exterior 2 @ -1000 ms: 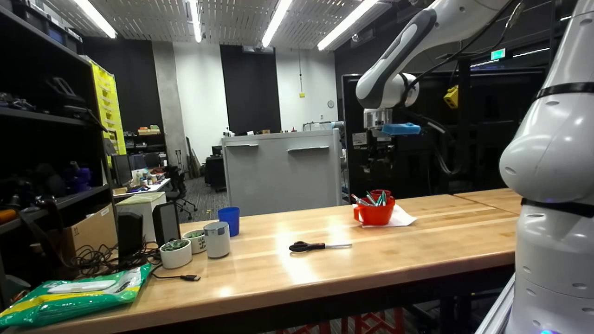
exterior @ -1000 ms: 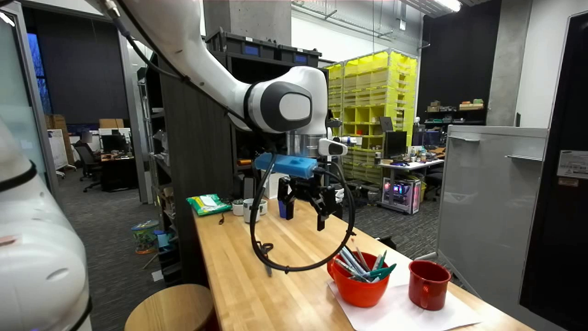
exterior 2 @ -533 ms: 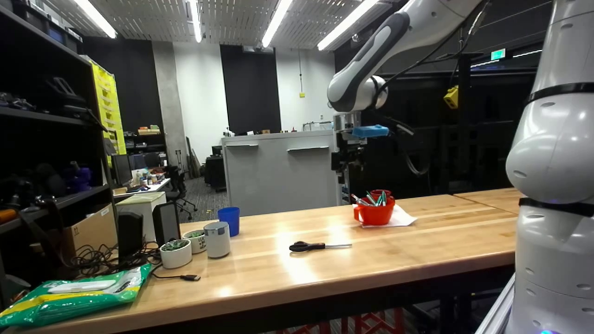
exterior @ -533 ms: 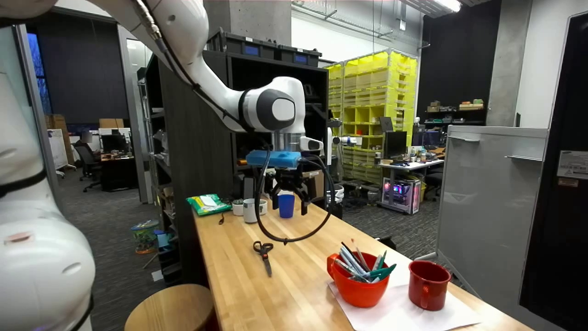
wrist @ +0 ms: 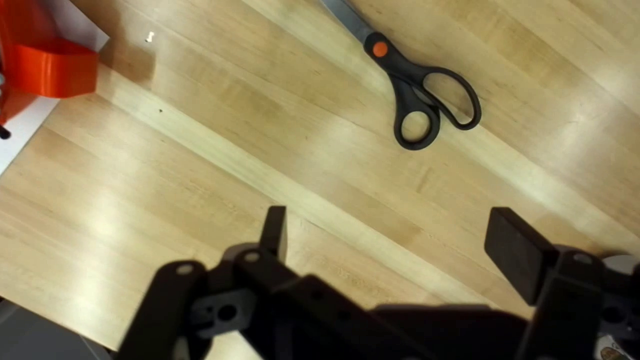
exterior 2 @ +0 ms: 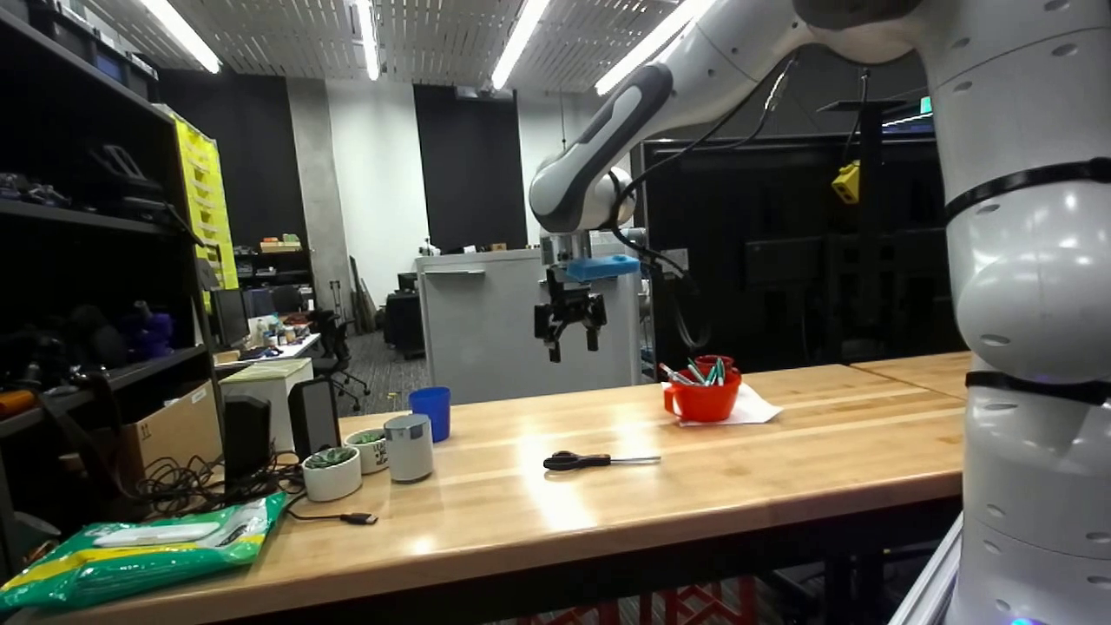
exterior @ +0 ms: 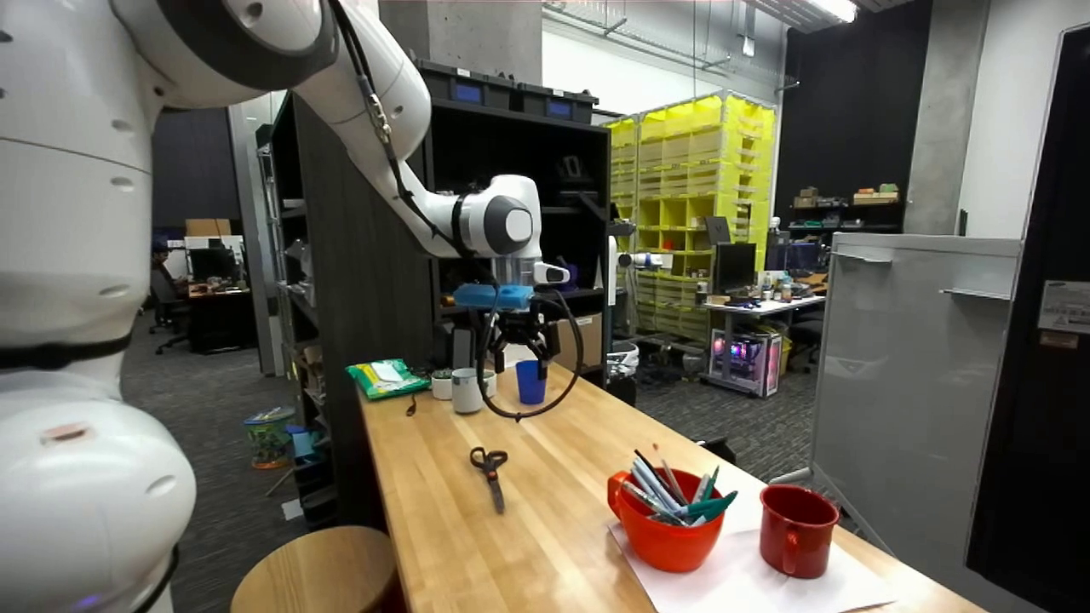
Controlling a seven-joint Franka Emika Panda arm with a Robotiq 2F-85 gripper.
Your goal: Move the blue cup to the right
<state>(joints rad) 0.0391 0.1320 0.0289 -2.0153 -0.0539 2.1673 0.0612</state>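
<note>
The blue cup stands upright on the wooden table, seen in both exterior views [exterior: 531, 390] [exterior 2: 432, 415]. It is out of view in the wrist view. My gripper is open and empty; it shows in both exterior views [exterior: 521, 368] [exterior 2: 573, 347] and in the wrist view [wrist: 389, 220]. It hangs fingers down above the table, apart from the cup. In an exterior view it overlaps the cup's upper edge, but in an exterior view from elsewhere it is clearly higher and to the cup's right. In the wrist view only bare wood shows between the fingers [wrist: 520, 255].
Scissors [wrist: 410, 85] lie mid-table. A grey-white cylinder [exterior 2: 408, 451] and small plant pots [exterior 2: 331, 477] stand close by the cup. A red mug of pens [exterior: 668, 541] and a dark red cup [exterior: 796, 532] stand on white paper [exterior: 732, 587]. A green packet [exterior 2: 165, 551] lies at the table end.
The arm has swung over the table toward the blue cup's end, and the gripper has stayed at about the same height. It stays open. The cup and the other objects have not moved.
</note>
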